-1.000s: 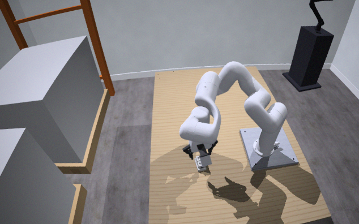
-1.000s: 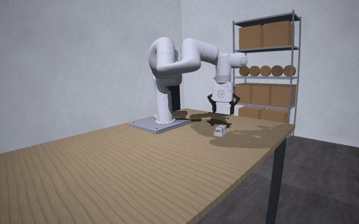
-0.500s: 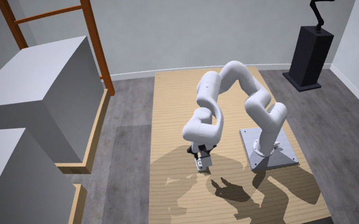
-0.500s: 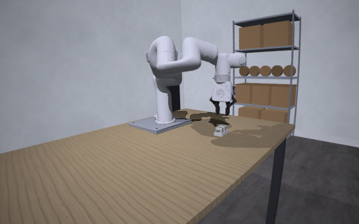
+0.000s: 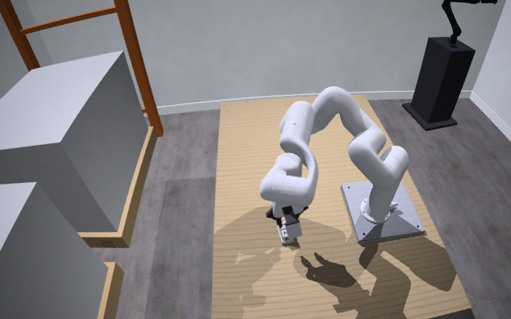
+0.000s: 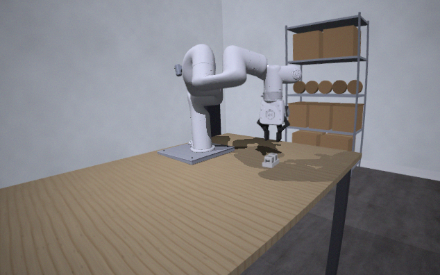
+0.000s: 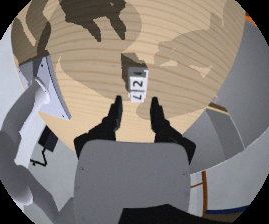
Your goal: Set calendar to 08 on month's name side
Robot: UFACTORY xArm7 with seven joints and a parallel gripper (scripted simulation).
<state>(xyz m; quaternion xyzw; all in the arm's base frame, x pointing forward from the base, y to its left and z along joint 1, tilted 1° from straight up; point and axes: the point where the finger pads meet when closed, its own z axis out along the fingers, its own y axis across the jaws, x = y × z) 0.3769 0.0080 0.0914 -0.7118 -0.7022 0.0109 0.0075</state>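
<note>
Two white cubes stand side by side in a small white tray (image 6: 270, 165) on the table. In the wrist view, one cube (image 7: 138, 83) shows a black 2 on top and the other cube (image 7: 137, 96) shows a 7, both turned sideways. A dark mark on the grey end face beyond the 2 cannot be read surely. The month's name and the date on its side cannot be read. My gripper (image 5: 285, 222) (image 6: 273, 140) (image 7: 136, 103) is partly open and empty, pointing down above the table near the tray. In the top view the arm's hand partly hides the tray and cubes.
The arm's grey base plate (image 5: 395, 229) (image 6: 173, 153) is bolted to the wooden table (image 5: 246, 161) (image 6: 114, 208). Shadows of the arm fall around the tray. A shelf with boxes (image 6: 338, 43) and large grey blocks (image 5: 52, 101) stand off the table.
</note>
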